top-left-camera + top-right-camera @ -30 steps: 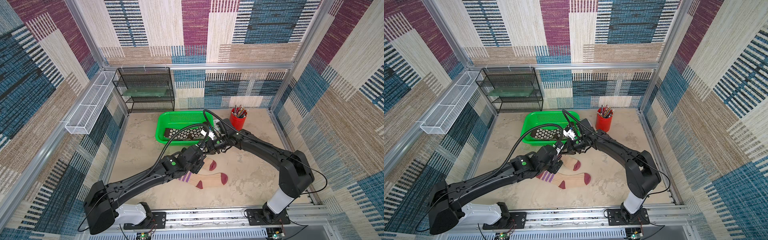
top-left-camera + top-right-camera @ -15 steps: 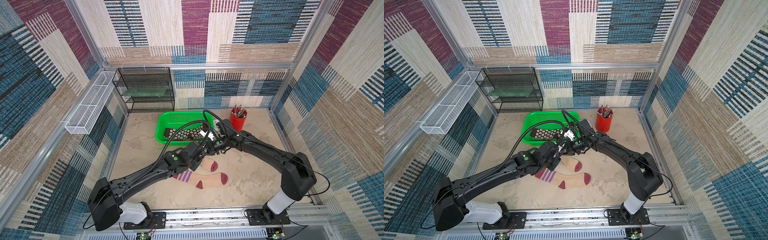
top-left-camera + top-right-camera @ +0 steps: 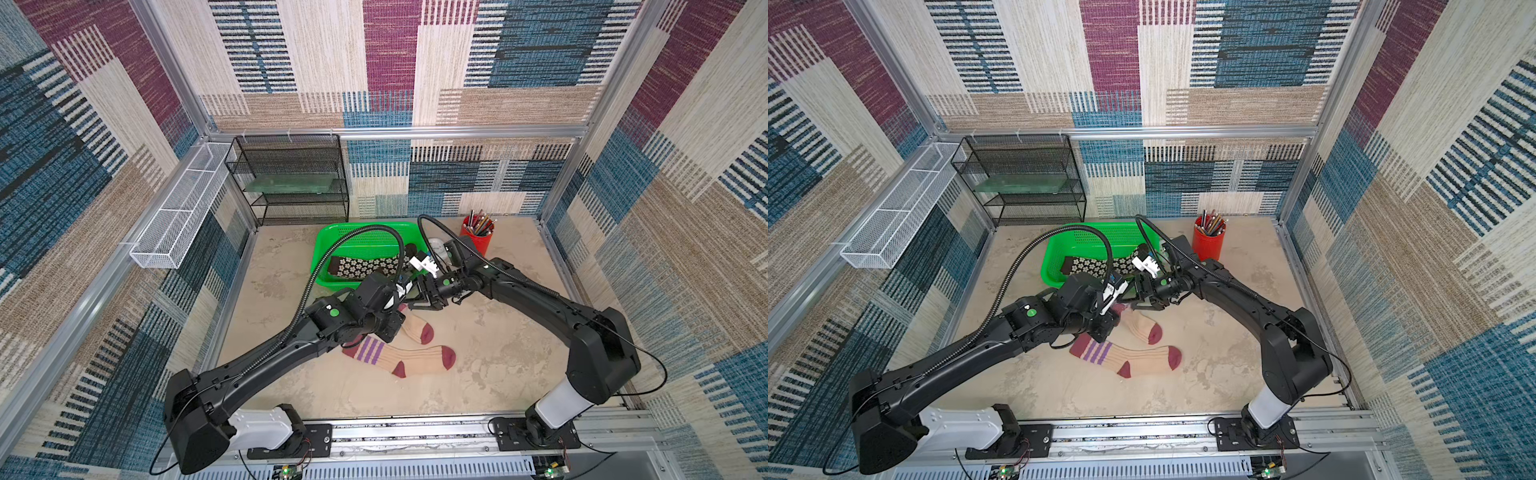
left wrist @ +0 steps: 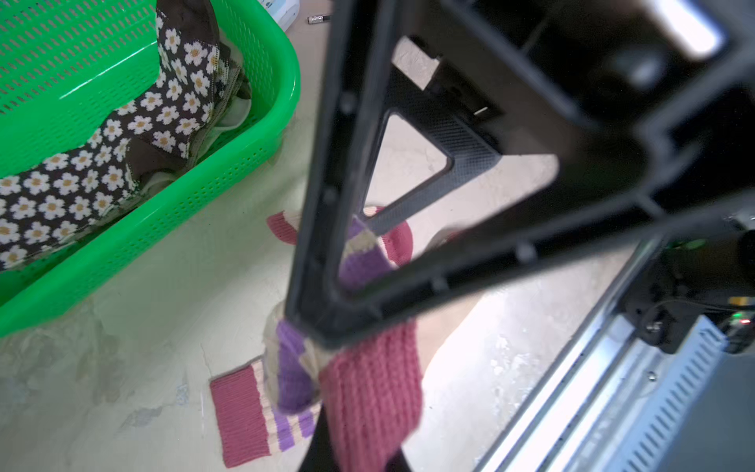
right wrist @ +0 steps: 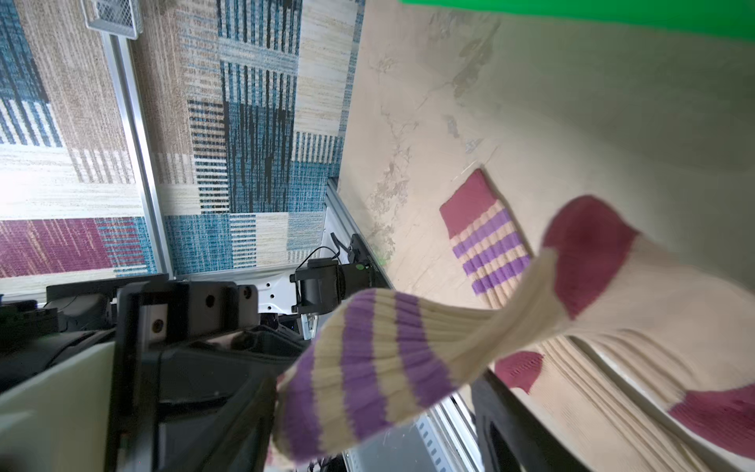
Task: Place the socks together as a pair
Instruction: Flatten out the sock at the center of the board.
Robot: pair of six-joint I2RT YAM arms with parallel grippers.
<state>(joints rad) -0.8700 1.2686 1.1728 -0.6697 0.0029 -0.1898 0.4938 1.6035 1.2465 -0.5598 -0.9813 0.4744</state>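
Tabletop (image 3: 498, 353) of mottled beige, patchwork-carpet walls (image 3: 390, 62) around; left gripper (image 4: 316, 333) clamps a striped sock (image 5: 367, 367), right gripper (image 3: 424, 300) spread wide.

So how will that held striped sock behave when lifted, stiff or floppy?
Probably floppy: the sock sags and bends below the left gripper. Likely light, since one pinch at its cuff holds that end up. The ribbed knit probably resists slipping.

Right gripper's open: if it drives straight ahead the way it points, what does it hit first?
Most likely the lifted striped sock, which hangs right in front of the right gripper. Just behind it is the left gripper, shut on that sock's cuff. Depth between them is hard to judge.
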